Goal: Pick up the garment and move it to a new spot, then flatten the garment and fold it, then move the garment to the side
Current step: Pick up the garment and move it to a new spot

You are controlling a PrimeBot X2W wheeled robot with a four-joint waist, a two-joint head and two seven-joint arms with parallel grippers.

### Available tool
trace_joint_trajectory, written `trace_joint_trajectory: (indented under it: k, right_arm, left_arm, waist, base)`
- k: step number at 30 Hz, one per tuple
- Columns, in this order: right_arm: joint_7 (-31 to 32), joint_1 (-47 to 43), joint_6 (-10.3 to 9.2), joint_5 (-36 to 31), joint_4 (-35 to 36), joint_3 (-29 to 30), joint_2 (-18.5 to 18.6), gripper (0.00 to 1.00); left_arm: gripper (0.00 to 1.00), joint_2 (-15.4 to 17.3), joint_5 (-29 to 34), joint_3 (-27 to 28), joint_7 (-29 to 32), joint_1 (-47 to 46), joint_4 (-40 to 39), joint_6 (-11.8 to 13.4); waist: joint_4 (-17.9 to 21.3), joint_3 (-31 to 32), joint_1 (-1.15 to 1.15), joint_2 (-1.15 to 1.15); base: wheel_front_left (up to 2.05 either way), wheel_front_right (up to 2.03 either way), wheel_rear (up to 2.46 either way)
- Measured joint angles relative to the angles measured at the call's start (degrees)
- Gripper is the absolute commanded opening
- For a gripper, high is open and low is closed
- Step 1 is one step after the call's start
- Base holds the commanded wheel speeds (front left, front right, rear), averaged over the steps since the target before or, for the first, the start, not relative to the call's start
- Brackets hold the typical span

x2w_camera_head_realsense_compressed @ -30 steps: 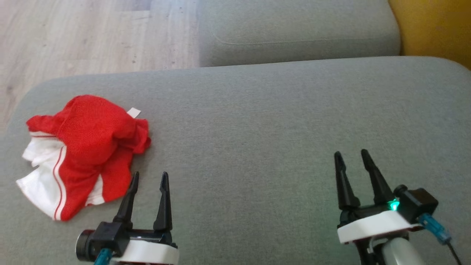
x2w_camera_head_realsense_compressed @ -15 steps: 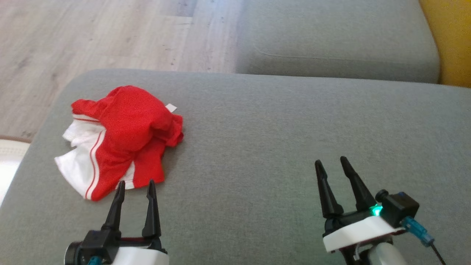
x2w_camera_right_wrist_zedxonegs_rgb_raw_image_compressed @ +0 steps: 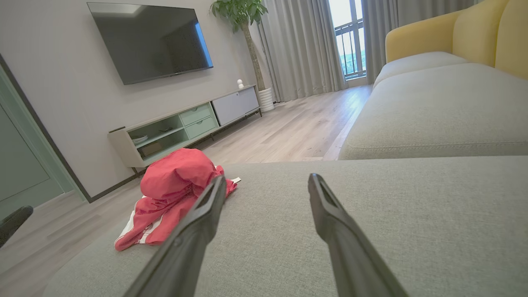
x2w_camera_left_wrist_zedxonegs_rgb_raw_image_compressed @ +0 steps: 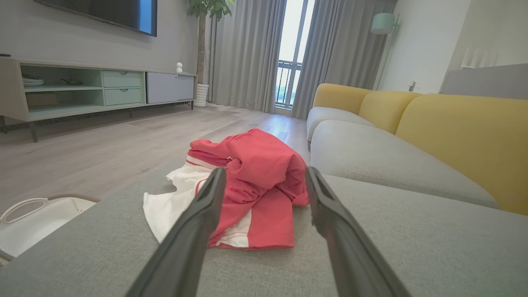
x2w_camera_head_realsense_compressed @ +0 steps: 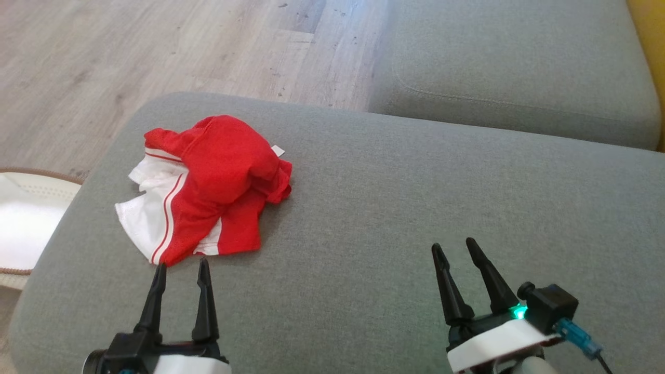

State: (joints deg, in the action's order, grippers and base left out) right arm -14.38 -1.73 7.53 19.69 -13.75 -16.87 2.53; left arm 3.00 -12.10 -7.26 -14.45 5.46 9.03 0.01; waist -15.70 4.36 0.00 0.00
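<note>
Your crumpled red and white cloth garment (x2w_camera_head_realsense_compressed: 208,182) lies in a heap on the left end of the wide grey fabric sofa cushion (x2w_camera_head_realsense_compressed: 389,208), close to the cushion's left edge.

Your left gripper (x2w_camera_head_realsense_compressed: 182,264) points right at it. Its two dark fingers are spread apart with nothing between them. The tips sit just beside the near corner of the heap, and you cannot tell if they touch it.

Your right gripper (x2w_camera_head_realsense_compressed: 453,244) is spread wide too and holds nothing. It is well apart from the heap, over bare cushion on the right. So the left arm is the near one, and the heap lies straight ahead of it.

The heap is longer one way. It runs from the white flap at the near left up to the red bump at the far right, where a small white tag (x2w_camera_head_realsense_compressed: 278,151) sticks out.

The head view gives you the flat shape from above. The left wrist view shows you how tall it is: the red part stands up like a little hill, and the white part lies low and flat. The right wrist view shows the heap off to the left of its own fingers.
</note>
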Motion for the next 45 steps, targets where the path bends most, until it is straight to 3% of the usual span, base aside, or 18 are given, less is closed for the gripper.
trace_joint_trajectory:
  k: [15,22,31,36,42,45]
  right_arm:
    - [0.0,0.0,0.0,0.1,0.2,-0.8,0.0,1.0]
    - [0.0,1.4,0.0,-2.2,2.5,0.3,0.0,1.0]
    - [0.0,6.6,0.0,-5.8,7.4,4.7,0.1,1.0]
    - [0.0,7.8,0.0,-8.0,9.3,7.9,0.1,1.0]
    - [0.0,9.7,0.0,-9.2,10.3,9.4,0.1,1.0]
    - [0.0,10.1,0.0,-9.7,10.5,9.6,0.1,1.0]
  left_arm:
    - [1.0,0.0,0.0,3.6,0.0,0.2,-0.4,0.0]
    - [1.0,0.7,1.2,8.5,0.0,-5.7,0.0,-2.1]
    - [1.0,7.8,2.6,11.2,0.4,-22.0,8.7,-4.2]
    - [1.0,13.7,3.5,10.1,6.6,-33.5,18.1,-6.1]
    - [1.0,18.3,2.2,2.7,14.5,-44.6,29.2,-7.5]
    - [1.0,21.2,-2.5,-5.8,18.2,-48.2,33.9,-7.6]
  waist:
    - [0.9,-1.2,0.0,0.0]
    - [2.5,-5.6,0.0,0.0]
    - [4.1,-14.3,0.02,0.0]
    - [4.8,-19.7,0.03,0.0]
    - [6.1,-24.4,0.02,0.0]
    - [7.5,-26.0,0.01,0.0]
  base:
    - [0.0,0.0,0.0]
    - [0.0,0.0,0.0]
    - [0.0,0.0,0.0]
    - [0.0,0.0,0.0]
    - [0.0,0.0,0.0]
    - [0.0,0.0,0.0]
